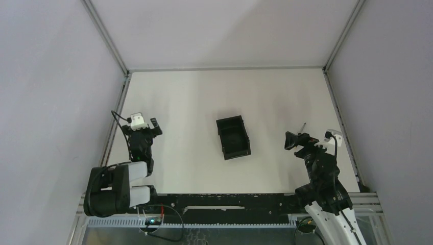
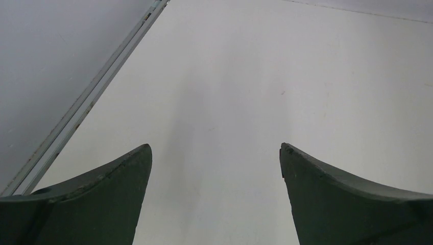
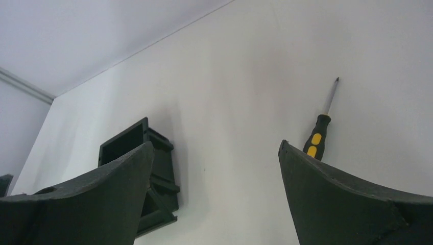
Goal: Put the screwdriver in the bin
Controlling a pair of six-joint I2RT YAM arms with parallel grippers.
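Starting at the left, the left gripper (image 2: 215, 149) is seen spread wide over bare desk (image 1: 194, 97), well apart from everything else. Little trouble is expected from it unless it is swung toward the middle. The bin (image 1: 233, 139) stands near the centre of the desk, open top up, with nothing seen inside. It is small and probably light, so it could be shoved or tipped if its wall were clipped by a low approach.

The right gripper (image 3: 216, 149) is likewise spread wide and nothing is held in it. The screwdriver (image 3: 317, 139) lies flat on the desk at the right, well apart from the bin, its tip pointing to the far side. In the right wrist view it is found beside the right finger rather than centred in the gap. A descent made on this line would therefore likely land a finger on the handle or knock it aside. The round handle could be set rolling by such a touch. If only the thin shaft were pinched, the tool could swing or slip out on the way. A release made too early could leave it across the rim.
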